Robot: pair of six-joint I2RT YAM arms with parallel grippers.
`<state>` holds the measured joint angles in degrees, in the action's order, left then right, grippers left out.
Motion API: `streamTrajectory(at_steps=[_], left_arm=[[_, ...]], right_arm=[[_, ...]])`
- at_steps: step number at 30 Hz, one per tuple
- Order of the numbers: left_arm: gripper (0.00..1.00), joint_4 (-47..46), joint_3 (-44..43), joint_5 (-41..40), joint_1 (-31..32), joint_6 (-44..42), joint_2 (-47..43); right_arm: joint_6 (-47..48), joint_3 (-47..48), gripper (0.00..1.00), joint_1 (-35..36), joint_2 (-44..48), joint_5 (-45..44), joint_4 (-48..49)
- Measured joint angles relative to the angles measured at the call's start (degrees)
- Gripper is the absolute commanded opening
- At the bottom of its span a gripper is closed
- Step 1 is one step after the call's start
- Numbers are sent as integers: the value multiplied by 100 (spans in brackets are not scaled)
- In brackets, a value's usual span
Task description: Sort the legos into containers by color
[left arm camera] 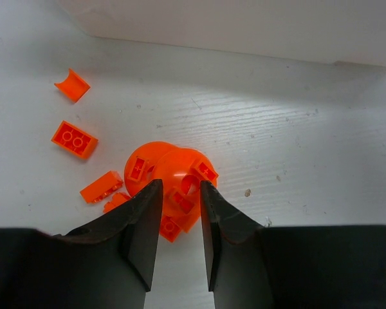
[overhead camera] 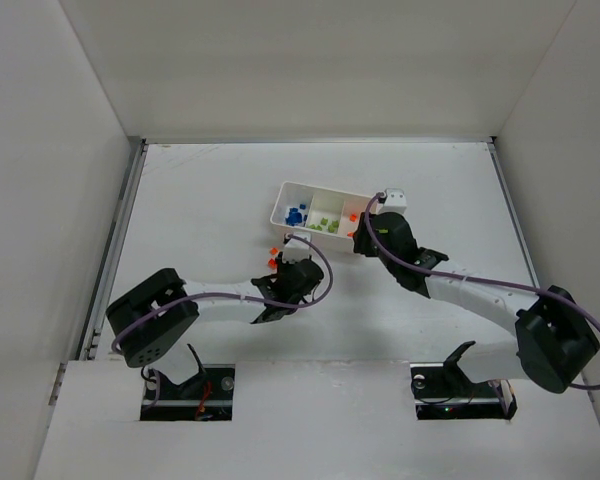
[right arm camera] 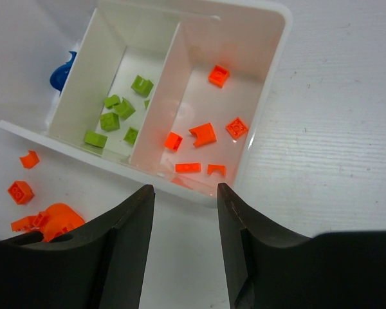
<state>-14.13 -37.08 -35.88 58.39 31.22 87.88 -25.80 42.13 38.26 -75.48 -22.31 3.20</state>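
So, large orange piece point(left arm camera: 170, 168): round, flat on the table point(left arm camera: 296, 141), its near edge between the left gripper's point(left arm camera: 180, 225) parted fingers, perhaps touching.
Loose orange bricks point(left arm camera: 74, 139): left of that claw, long axes slanted.
Tray point(right arm camera: 272, 77): long axis crosswise ahead of the right gripper point(right arm camera: 185, 212), whose jaws are apart and empty.
Compartments: orange legos point(right arm camera: 206, 132) straight ahead, green legos point(right arm camera: 116, 109) left, blue piece point(right arm camera: 61, 72) farther left.

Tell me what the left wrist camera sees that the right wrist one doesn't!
Only left wrist: the left gripper, open, over the big orange piece. Only right wrist: the right gripper, open, and, inside the white tray, lime green bricks in the middle compartment, small orange bricks in the end one, a blue piece. Both: the big orange piece and loose orange bricks on the table.
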Motion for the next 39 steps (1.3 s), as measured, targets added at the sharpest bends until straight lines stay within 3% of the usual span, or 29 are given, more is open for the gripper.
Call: streamTrajectory(at_steps=[6,14,27,39], left_arm=[[23,127,-96,-17,0,-33,68],[29,365,-98,-92,2,15,90],[11,435,-153,-225,140,46,136],[10,949,-299,-299,267,57,-1104]], right_arm=[[-59,-9,50,0,0,42,199],[-103,-76,50,0,0,57,243],[-149,-214,50,4,133,74,245],[-297,-439,50,-61,656,20,256]])
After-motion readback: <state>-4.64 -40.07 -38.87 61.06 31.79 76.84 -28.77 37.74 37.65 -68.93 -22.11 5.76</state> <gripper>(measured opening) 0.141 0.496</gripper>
